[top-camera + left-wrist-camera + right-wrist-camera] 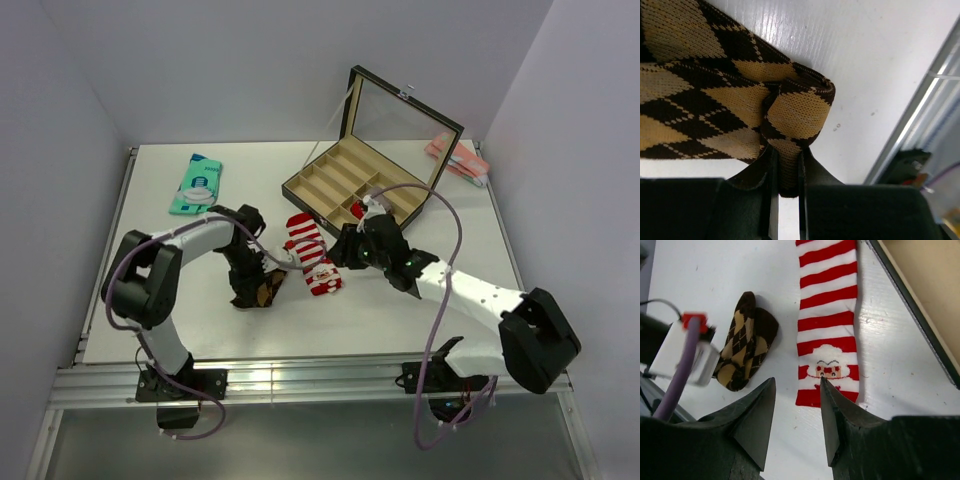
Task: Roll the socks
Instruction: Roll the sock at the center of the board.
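Clamping argyle sock (pixel 715 100), left fingers (pixel 762 195); right fingers (pixel 755 415) apart over striped sock (pixel 827 325); case (pixel 318 163) open.

Socks cropped and covered

The argyle sock (pixel 715 100) runs off the left wrist view's top and left edges, one end buried between the left fingers (pixel 755 200); the striped sock (pixel 827 315) is cut by the right wrist view's top edge.

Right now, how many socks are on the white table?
2. The argyle sock is pinched in the left gripper; the striped Santa sock lies flat to its right, before the open box.
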